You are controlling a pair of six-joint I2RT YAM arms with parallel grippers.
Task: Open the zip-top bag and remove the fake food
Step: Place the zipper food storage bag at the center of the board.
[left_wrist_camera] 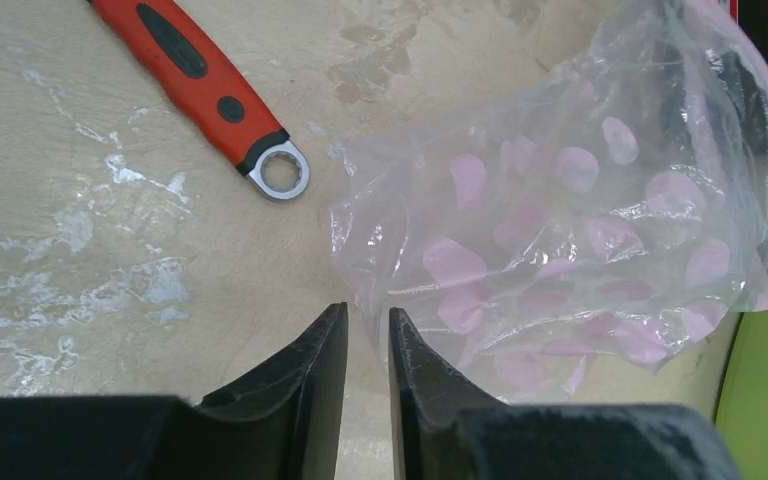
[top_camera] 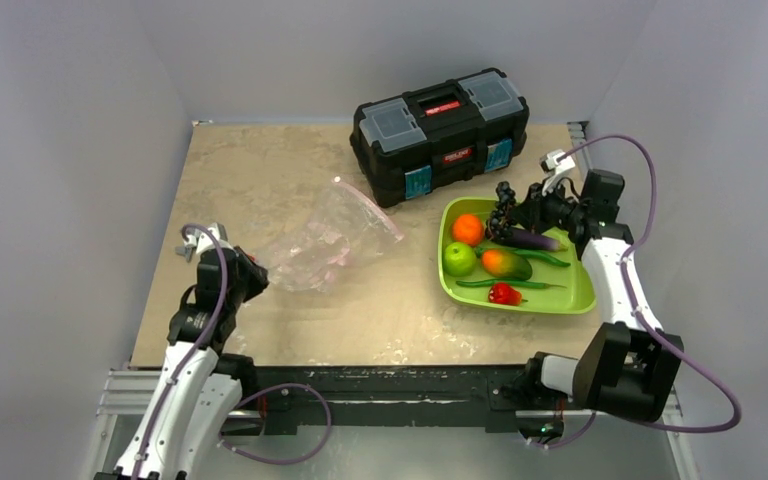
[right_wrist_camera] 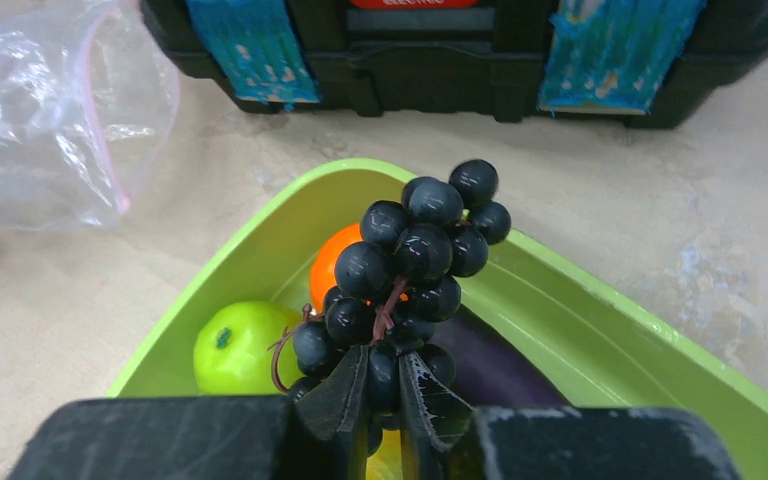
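Note:
The zip-top bag [top_camera: 330, 240] lies crumpled on the table, clear with pink spots and no food in it. It fills the right of the left wrist view [left_wrist_camera: 560, 200]. My left gripper [top_camera: 260, 272] [left_wrist_camera: 368, 312] is at its near-left corner, jaws a narrow gap apart with the bag's edge at the tips. My right gripper [top_camera: 516, 215] [right_wrist_camera: 383, 352] is shut on the dark grapes [top_camera: 503, 212] [right_wrist_camera: 420, 240], held over the green tray [top_camera: 580, 300]. In the tray lie an orange [top_camera: 467, 229], green apple [top_camera: 459, 259], mango [top_camera: 506, 263], red pepper [top_camera: 504, 293], green beans [top_camera: 520, 284] and eggplant [top_camera: 532, 239].
A black toolbox [top_camera: 440, 130] stands at the back, just behind the tray and the bag. A red-handled wrench [left_wrist_camera: 190, 65] lies on the table left of the bag in the left wrist view. White walls enclose the table on three sides.

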